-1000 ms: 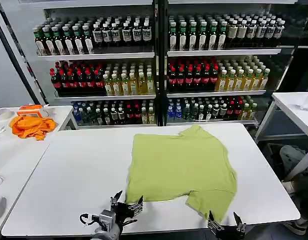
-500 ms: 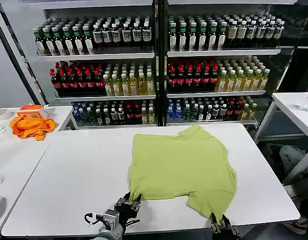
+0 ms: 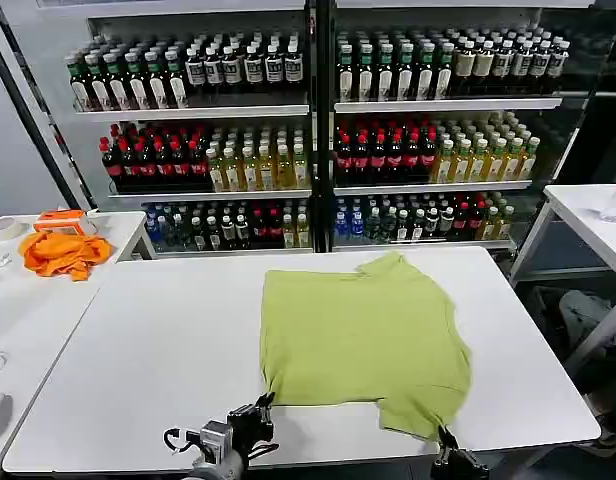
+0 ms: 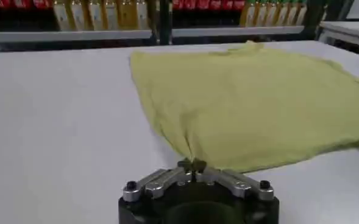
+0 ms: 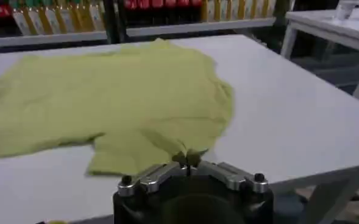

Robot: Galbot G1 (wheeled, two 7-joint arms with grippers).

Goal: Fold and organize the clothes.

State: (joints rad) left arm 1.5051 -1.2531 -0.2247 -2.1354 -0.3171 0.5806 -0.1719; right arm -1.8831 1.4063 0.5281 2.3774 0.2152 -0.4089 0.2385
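Lying mid-desk (image 3: 138, 330) in the head view, the T-shirt (image 3: 363, 335) has the left pincer (image 3: 260, 408) clamped on its 7 o'clock corner and the right pincer (image 3: 446, 438) on its 5 o'clock corner; an orange cloth (image 3: 63, 252) sits at 10 o'clock, bottle shelves (image 3: 318, 105) at 12. In the left wrist view, left pincer (image 4: 193, 165) pinches hem. In the right wrist view, right pincer (image 5: 188, 159) pinches sleeve.

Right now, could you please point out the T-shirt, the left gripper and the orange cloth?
T-shirt (image 3: 363, 325): head view, middle of the spread fabric.
Left gripper (image 4: 192, 164): left wrist view, fingertips pinching the shirt's near corner.
Orange cloth (image 3: 63, 252): head view, centre of the crumpled heap.
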